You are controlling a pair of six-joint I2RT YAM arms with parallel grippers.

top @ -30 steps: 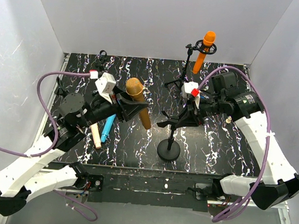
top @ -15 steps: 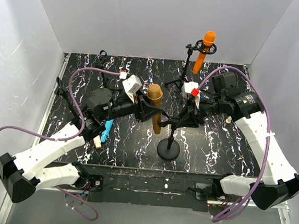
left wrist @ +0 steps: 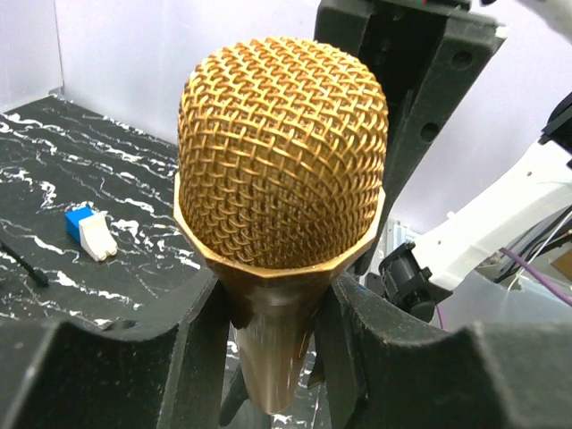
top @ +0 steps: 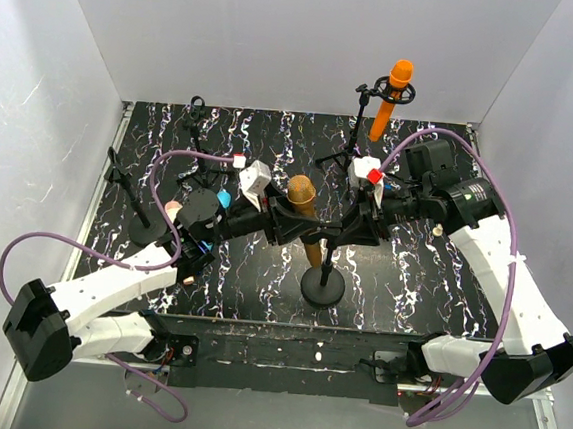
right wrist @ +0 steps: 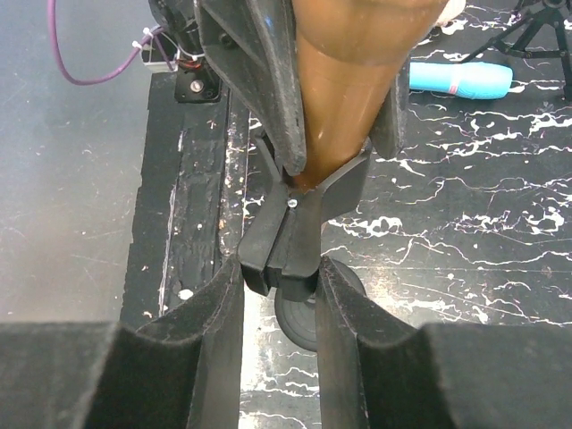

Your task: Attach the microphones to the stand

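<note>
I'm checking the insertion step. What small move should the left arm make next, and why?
Probably press the gold microphone a little deeper into the clip. The left gripper clamps its body, only its tapered end appears to sit in the clip's mouth, and the right gripper braces the clip from both sides.

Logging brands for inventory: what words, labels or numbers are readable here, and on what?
No text can be read. The gold microphone, orange microphone, blue-and-white block and stand clip show no print; the red tag on the right wrist is too small to tell.
</note>
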